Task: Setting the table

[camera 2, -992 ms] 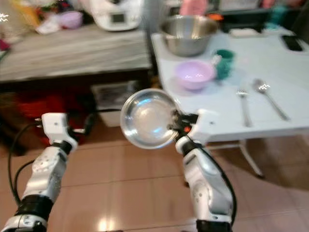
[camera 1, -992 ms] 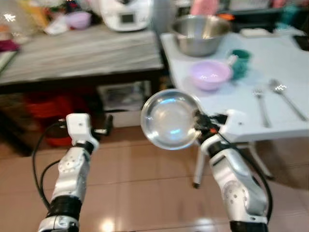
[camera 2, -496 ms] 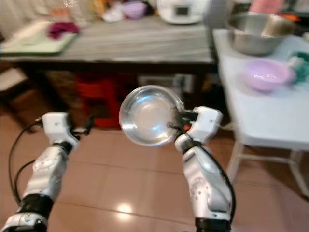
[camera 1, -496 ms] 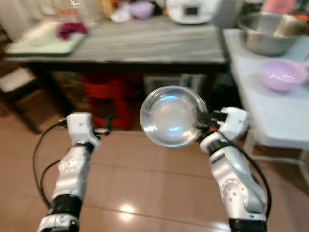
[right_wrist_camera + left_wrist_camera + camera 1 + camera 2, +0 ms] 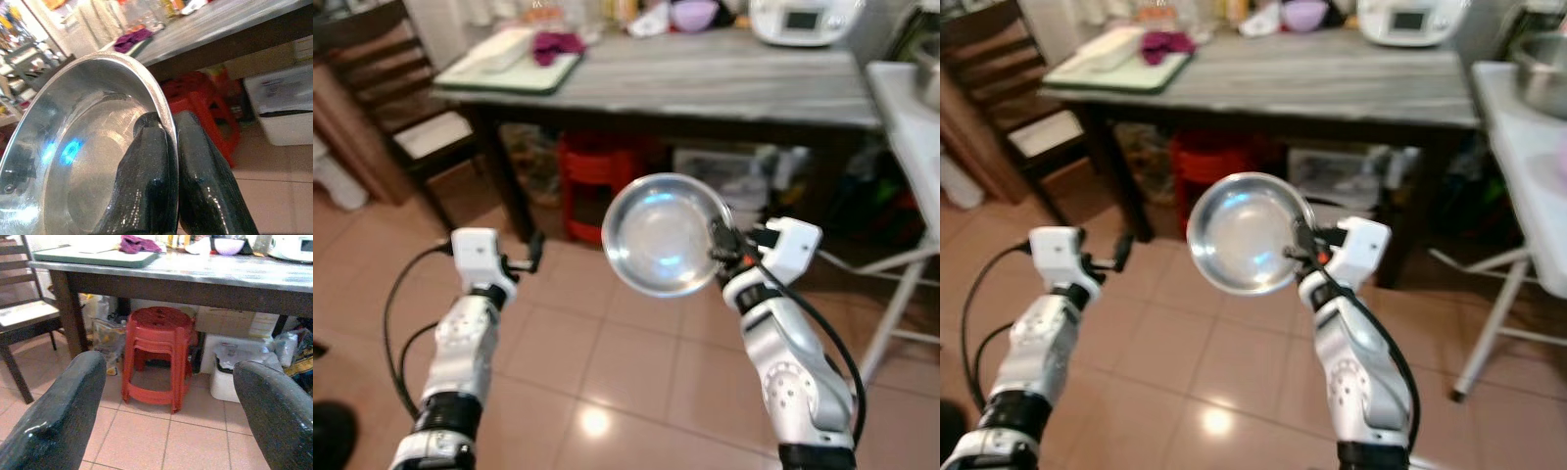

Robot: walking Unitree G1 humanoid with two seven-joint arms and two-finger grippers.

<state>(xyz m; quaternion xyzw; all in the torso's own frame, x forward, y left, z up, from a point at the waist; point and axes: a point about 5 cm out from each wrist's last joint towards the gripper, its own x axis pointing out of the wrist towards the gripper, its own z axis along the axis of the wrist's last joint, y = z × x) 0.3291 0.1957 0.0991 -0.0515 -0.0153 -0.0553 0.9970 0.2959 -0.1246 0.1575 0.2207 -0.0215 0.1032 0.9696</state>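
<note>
Tiled floor in a warm reddish tone runs under a long dark-legged table with a grey striped top, so it looks like a lived-in kitchen or dining corner. On that table sit a green tray with a purple cloth on it, a small lilac bowl and a white appliance cut off by the top edge. Under the table is a stack of red plastic stools and a white bin; a wooden chair stands off to the left. A white folding table pokes in from the right, mostly out of frame.

The right gripper is pinching the rim of a shiny steel bowl, one finger inside the rim and one outside, clamped tight. The bowl is held up in mid-air over the floor, in front of the dark table, tipped on edge so its open hollow faces back toward the head camera. The far side of its rim runs out of the right wrist view.

The left gripper is raised empty at about the same height, fingers spread wide apart with the stools visible between them.
</note>
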